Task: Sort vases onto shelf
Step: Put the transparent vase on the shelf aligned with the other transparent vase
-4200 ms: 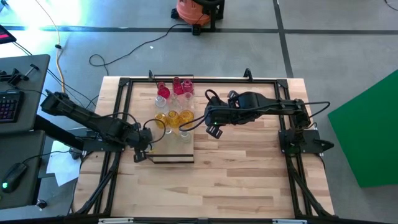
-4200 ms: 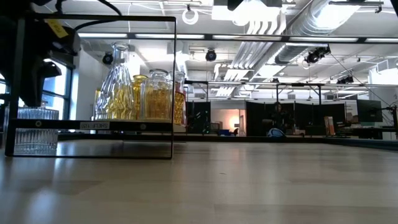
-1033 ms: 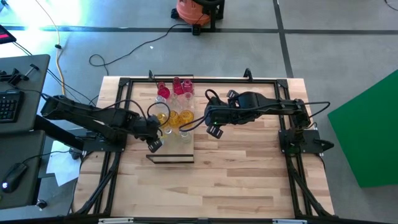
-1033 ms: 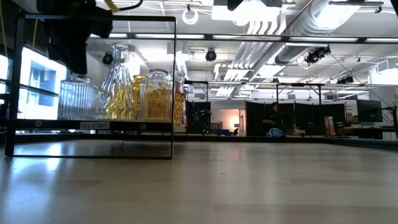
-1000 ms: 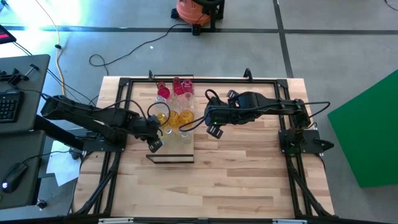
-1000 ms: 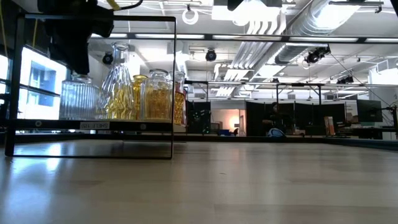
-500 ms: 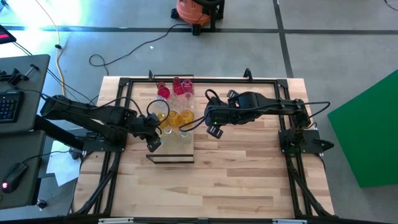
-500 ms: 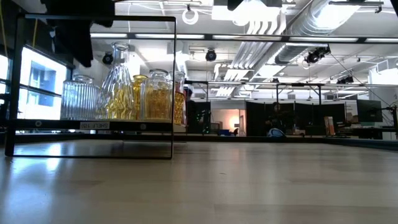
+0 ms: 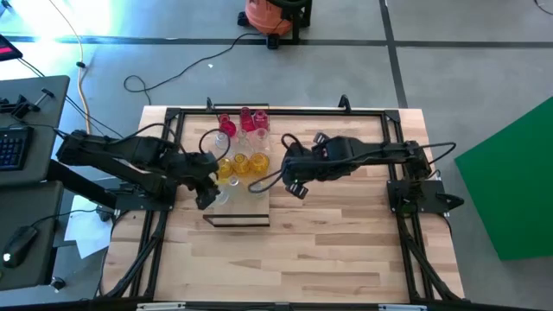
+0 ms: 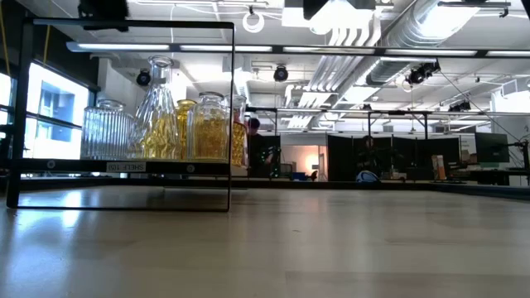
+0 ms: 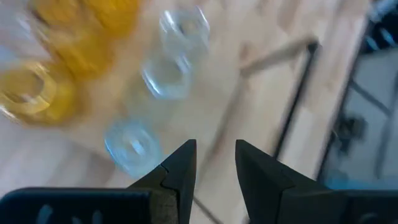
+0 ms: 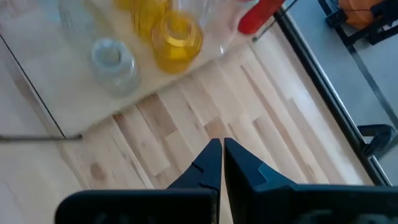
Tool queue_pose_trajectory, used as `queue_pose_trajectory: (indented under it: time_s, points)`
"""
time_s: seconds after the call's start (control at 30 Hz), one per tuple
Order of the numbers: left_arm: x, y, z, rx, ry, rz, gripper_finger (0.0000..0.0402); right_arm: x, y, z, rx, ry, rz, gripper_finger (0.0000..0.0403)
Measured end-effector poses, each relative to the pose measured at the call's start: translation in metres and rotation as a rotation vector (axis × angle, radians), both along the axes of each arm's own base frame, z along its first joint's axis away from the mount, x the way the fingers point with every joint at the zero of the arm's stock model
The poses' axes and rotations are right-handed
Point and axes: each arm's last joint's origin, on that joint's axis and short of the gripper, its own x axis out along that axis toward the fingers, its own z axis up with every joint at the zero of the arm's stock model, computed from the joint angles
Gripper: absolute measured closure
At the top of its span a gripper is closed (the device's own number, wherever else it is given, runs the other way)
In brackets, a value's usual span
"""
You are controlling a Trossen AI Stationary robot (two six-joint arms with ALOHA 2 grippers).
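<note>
The shelf (image 9: 243,208) is a light board in a thin black frame, lying left of the table's middle. On it stand red vases (image 9: 227,128) at the far end, amber vases (image 9: 241,162) in the middle and clear vases (image 11: 165,81) nearer. In the low view a ribbed clear vase (image 10: 105,131) stands on its base at the row's left end. My left gripper (image 11: 214,165) hovers open above the clear vases, with nothing between its fingers. My right gripper (image 12: 222,155) is shut, in the air over bare table just right of the shelf.
The shelf's black wire frame (image 10: 230,116) rises around the vases. A black frame (image 9: 390,112) rims the slatted tabletop. Bare wood (image 9: 346,250) lies at the table's near and right parts. The shelf's near end (image 9: 238,216) is bare.
My left gripper has risen from beside the ribbed clear vase, almost out of the top of the low view. The vase has been set down standing on the shelf at the left end of the row.
</note>
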Motion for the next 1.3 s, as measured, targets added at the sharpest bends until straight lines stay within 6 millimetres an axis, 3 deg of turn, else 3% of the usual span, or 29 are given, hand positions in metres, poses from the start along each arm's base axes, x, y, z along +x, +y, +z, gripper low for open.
queue_pose_trajectory:
  time_s: [0.2, 0.43, 0.93, 1.3]
  points:
    - [-0.018, -0.01, -0.007, -0.083, 0.196, -0.164, 0.0321, 0.001, 0.009, -0.026, -0.005, 0.109, 0.001, 0.0403]
    - [-0.023, -0.017, -0.009, -0.057, 0.231, -0.24, 0.0395, 0.002, 0.011, -0.038, -0.008, 0.131, -0.013, 0.0403]
    - [-0.015, -0.019, -0.053, -0.002, 0.25, -0.255, 0.0401, 0.007, 0.012, -0.038, 0.0, 0.085, -0.017, 0.0403]
    - [-0.009, -0.019, -0.073, 0.027, 0.207, -0.231, 0.0401, 0.007, 0.021, -0.037, 0.018, 0.057, -0.009, 0.0403]
